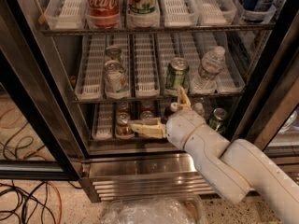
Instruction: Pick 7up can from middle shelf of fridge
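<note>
The fridge (140,169) stands open in front of me. The 7up can (115,76), silvery-white with a shiny lid, stands upright at the front of a white lane tray on the left part of the middle shelf (147,73). A second similar can (113,54) stands behind it. My gripper (155,107) is open and empty, below and to the right of the 7up can, in front of the bottom shelf. One finger (145,129) points left and the other finger (183,97) points up at the middle shelf's front edge.
A mostly green can (176,73) and a clear water bottle (209,69) stand on the right part of the middle shelf. A Coca-Cola can (102,3) and another can (142,1) stand above. Several cans and bottles (124,124) fill the bottom shelf. Cables (28,195) lie on the floor.
</note>
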### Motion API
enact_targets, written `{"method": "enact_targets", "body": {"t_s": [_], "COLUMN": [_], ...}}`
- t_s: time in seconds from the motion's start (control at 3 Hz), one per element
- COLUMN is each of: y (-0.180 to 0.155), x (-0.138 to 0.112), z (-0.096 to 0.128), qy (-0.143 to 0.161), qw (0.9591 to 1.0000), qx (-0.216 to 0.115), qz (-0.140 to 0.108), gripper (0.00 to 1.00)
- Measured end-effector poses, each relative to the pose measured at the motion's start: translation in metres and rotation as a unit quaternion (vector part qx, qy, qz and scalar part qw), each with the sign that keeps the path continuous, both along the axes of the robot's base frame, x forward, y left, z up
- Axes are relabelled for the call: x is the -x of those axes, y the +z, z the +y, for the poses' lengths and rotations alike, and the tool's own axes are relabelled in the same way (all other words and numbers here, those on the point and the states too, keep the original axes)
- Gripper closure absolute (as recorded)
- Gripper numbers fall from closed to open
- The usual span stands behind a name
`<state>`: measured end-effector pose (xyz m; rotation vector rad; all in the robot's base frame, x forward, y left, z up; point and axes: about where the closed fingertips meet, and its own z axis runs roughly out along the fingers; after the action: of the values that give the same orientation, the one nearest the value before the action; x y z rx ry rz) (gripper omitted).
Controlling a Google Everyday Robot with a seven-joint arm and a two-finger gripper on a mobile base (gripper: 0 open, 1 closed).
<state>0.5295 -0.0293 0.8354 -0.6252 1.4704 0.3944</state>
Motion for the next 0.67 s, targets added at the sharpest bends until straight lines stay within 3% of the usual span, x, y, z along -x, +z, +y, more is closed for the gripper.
{"method": "enact_targets", "body": {"t_s": [0.33,0.67], "y": [-0.0225,-0.0209], "x": [-0.0127,-0.0165], "z": [0.0644,0.0619], "qy": [0.009,0.001], "qw": [0.9994,0.9999], "qx": [-0.023,-0.011], "qz": [0.025,0.011], "gripper": [0.00,0.00]}}
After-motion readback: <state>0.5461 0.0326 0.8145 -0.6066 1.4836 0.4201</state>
